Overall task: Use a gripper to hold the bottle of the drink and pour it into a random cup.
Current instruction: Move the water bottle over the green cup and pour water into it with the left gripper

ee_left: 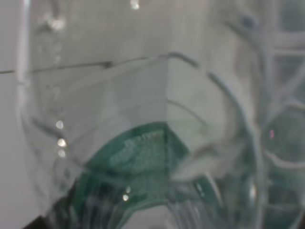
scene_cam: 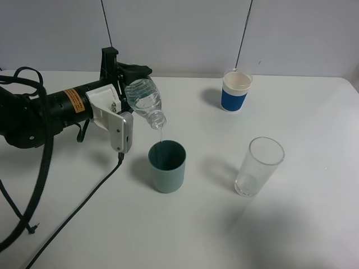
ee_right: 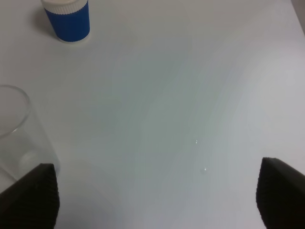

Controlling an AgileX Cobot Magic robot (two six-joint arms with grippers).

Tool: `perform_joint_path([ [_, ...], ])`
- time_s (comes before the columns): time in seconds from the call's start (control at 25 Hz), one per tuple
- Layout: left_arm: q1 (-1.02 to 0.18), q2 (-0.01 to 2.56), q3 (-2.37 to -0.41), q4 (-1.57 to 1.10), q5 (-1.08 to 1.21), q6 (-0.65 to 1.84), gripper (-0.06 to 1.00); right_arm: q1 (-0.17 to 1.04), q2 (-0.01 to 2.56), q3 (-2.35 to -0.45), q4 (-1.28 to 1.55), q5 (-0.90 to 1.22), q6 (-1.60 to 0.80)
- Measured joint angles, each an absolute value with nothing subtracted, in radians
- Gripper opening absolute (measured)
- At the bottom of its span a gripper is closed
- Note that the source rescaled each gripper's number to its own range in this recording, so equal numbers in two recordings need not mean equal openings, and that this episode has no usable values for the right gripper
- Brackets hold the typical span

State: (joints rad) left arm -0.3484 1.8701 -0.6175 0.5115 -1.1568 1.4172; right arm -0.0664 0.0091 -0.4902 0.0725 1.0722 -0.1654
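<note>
Pouring is observed at the left side of the tabletop (scene_cam: 314, 224). The bottle (scene_cam: 145, 100) is held by the left gripper (scene_cam: 129, 102), whose black fingers (scene_cam: 121, 130) are closed against its body. The bottle is tipped well past level, open neck pointing down and toward the teal cup (scene_cam: 167, 167). The neck is positioned above the cup's rim, apart from it, not touching. A thin stream (scene_cam: 162, 134) of clear liquid is seen falling from the mouth into the cup's dark interior. Clear liquid is visible in the bottle's upper body.

The teal cup is standing upright, just below and slightly right of the gripper. A tall clear glass (scene_cam: 258, 167) is standing upright to its right, well apart. A white cup with blue sleeve (scene_cam: 235, 91) is placed farther back, near the rear edge. A black cable (scene_cam: 84, 207) is trailed across the tabletop from the left arm.

From the left wrist camera, only blurred clear plastic and the teal cup (ee_left: 143, 152) are resolved.

The right gripper (ee_right: 155, 200) is recorded with its dark fingertips spread wide over bare tabletop, nothing between them; the glass and the blue-sleeved cup lie beyond it.
</note>
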Motion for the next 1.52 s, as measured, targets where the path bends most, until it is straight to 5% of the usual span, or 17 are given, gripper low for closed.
perform_joint_path([
  [1.52,-0.348,1.870,-0.617,0.476,-1.157,1.499,0.07,-0.066,0.009,-0.490,0.073,1.072,-0.165],
])
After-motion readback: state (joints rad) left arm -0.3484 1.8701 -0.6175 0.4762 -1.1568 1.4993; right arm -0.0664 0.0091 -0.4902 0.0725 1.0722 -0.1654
